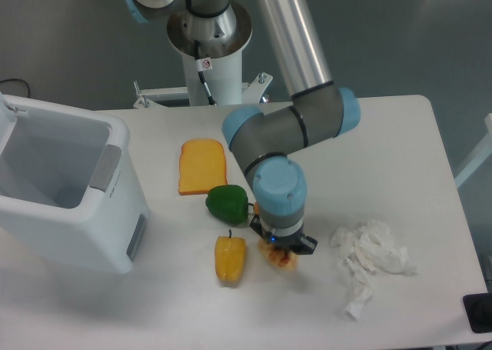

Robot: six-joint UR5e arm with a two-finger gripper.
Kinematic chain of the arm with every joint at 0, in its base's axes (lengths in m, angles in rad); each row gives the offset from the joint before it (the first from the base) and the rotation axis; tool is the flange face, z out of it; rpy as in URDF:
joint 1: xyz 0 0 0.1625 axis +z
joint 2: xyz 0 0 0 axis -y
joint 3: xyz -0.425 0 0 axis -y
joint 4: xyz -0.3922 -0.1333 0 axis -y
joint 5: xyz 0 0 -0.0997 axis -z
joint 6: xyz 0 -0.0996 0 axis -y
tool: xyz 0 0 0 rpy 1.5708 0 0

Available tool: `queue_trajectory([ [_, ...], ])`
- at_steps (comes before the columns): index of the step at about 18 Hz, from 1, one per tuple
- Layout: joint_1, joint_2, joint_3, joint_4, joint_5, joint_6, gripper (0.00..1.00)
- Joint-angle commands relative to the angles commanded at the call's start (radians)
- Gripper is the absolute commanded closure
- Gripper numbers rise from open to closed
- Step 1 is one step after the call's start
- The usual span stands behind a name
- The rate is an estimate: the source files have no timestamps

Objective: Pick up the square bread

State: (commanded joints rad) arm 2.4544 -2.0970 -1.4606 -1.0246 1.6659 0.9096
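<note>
Gripper [283,250] sits low over the counter [400,158], directly above the square bread [283,260], and from my feed I can only see a sliver of that orange-brown piece poking out beneath the black tool body. I cannot tell whether the fingers are apart or closed on it, because the blue wrist cap [280,188] and the tool housing cover them from this high angle. The bread is toward the front middle of the counter, just right of the yellow pepper [230,258], which rests on its side with its stem pointing back. Behind the pepper and just left of the wrist is the green pepper [227,203], close to the arm but I cannot tell if they touch. Farther back lies the flat toast slice [203,166], its front edge near the green pepper. To the right of the gripper, a little apart from it, I see a crumpled white tissue [370,259] spread loosely over the surface. On the left side stands a white bin [115,211] with an open top and a grey handle recess on its right wall. The arm [300,127] reaches in from the base at the back, elbow bent, with the wrist turned straight down over the bread.
</note>
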Motion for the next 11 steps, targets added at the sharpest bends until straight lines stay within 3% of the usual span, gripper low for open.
queue_trajectory([
  [4, 0.000, 0.006, 0.054, -0.034, 0.006, 0.116, 1.00],
  [11, 0.028, 0.069, 0.057, -0.104, 0.005, 0.221, 1.00],
])
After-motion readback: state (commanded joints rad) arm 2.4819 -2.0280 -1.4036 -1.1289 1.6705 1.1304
